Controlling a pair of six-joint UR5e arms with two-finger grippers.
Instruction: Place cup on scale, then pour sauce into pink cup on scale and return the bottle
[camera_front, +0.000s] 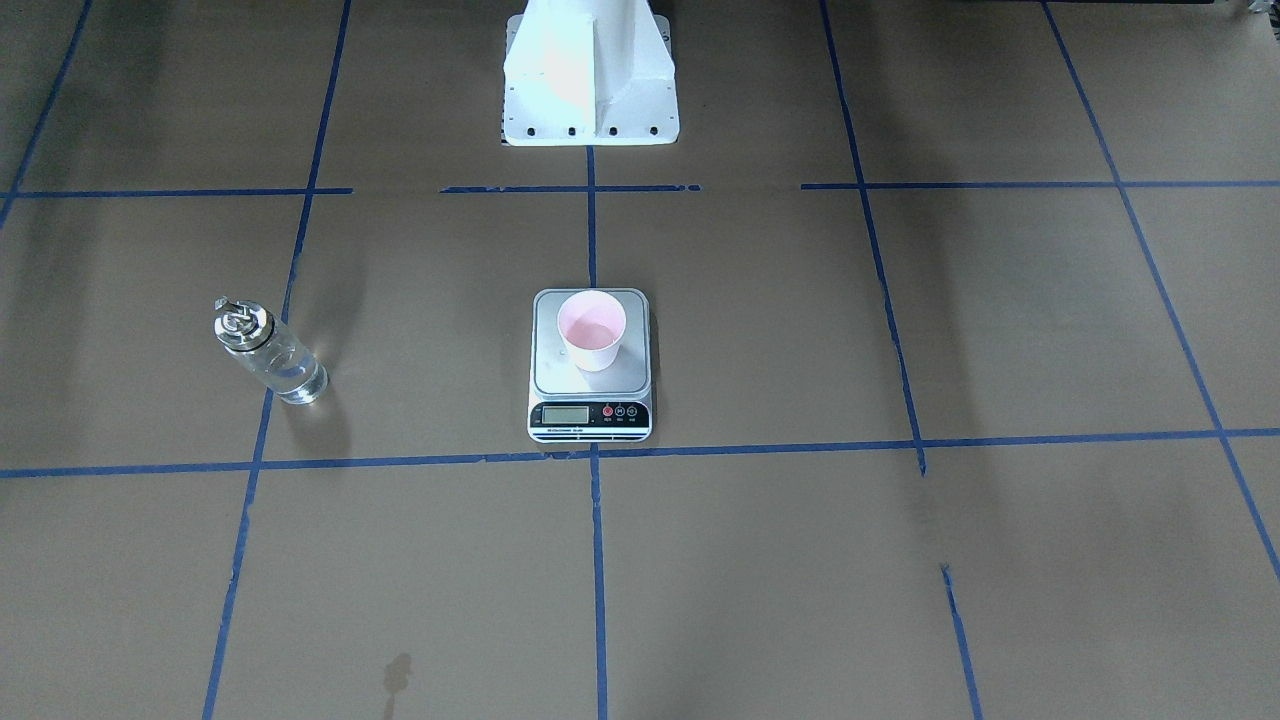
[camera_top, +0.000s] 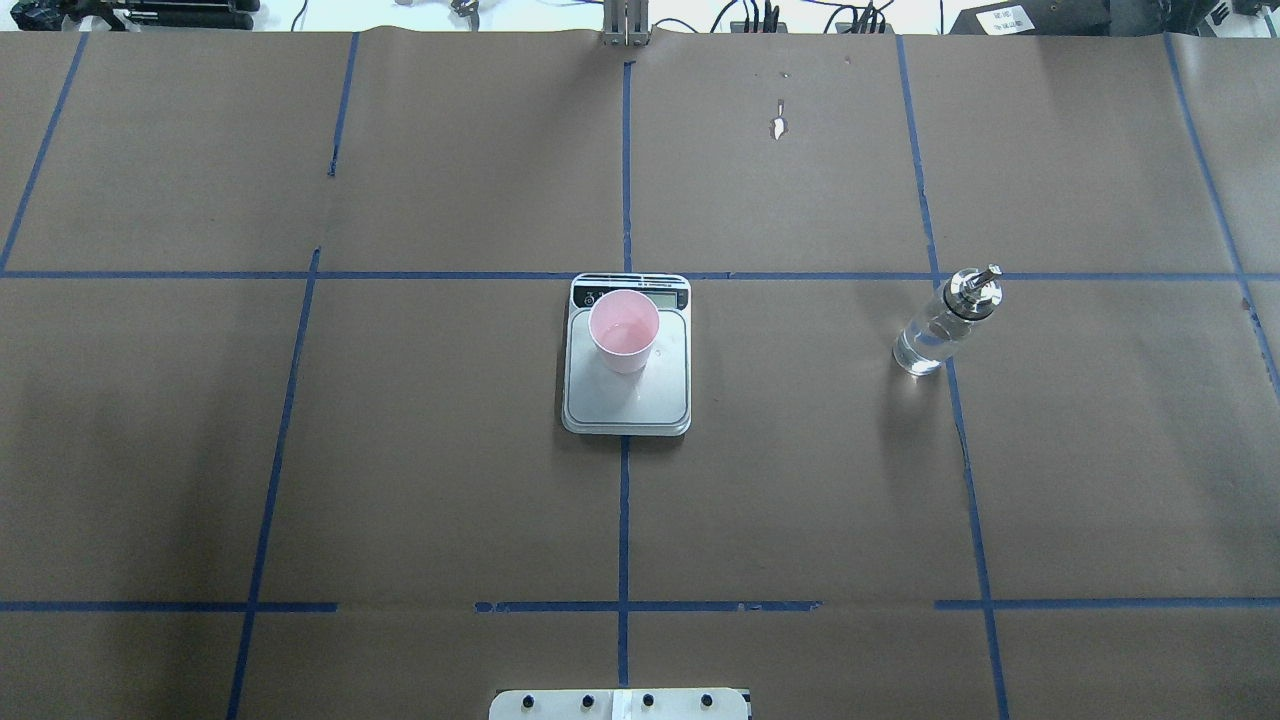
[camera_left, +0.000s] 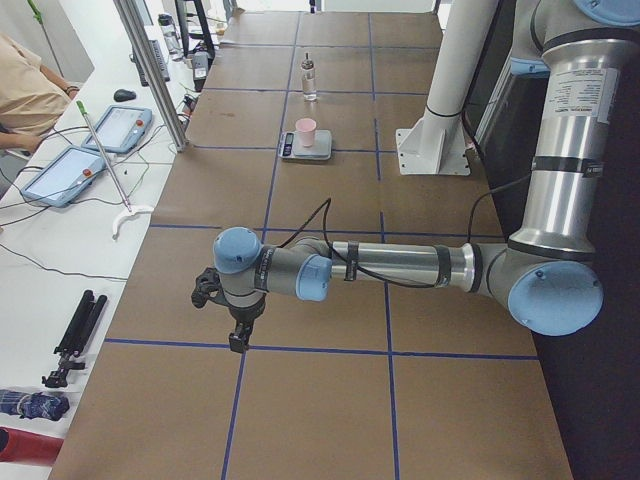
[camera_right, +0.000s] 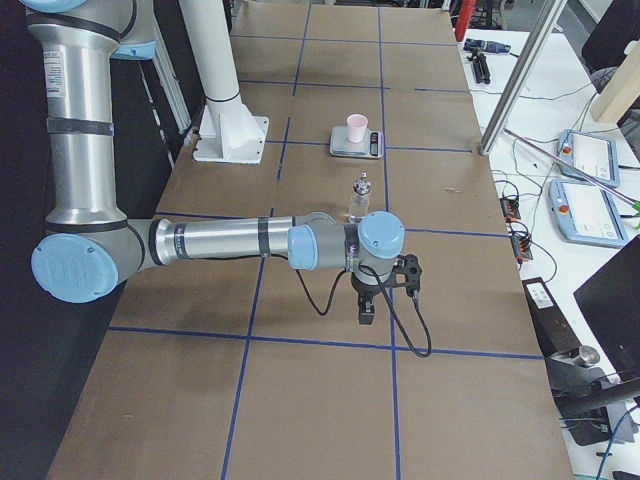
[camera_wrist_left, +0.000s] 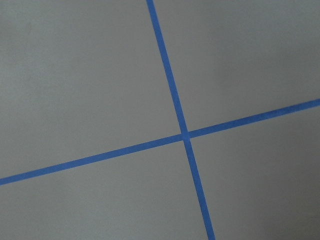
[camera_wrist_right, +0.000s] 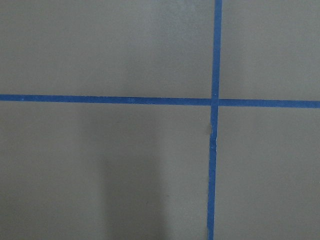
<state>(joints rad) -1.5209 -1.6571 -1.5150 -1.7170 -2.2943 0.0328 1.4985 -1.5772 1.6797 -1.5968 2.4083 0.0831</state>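
Note:
The pink cup (camera_top: 624, 331) stands upright on the silver scale (camera_top: 627, 395) at the table's middle; it also shows in the front view (camera_front: 592, 330) on the scale (camera_front: 590, 385). It looks empty. The clear glass bottle (camera_top: 943, 322) with a silver spout cap stands upright on the robot's right, apart from the scale, part full of clear sauce; it also shows in the front view (camera_front: 268, 350). My left gripper (camera_left: 238, 338) and right gripper (camera_right: 366, 312) show only in the side views, far from the things; I cannot tell if they are open or shut.
Brown paper with blue tape lines (camera_top: 624, 500) covers the table. The robot's white base (camera_front: 590, 80) stands behind the scale. Tablets (camera_left: 60, 175) and tools lie on the side bench, and an operator (camera_left: 30, 85) sits there. Both wrist views show only paper and tape.

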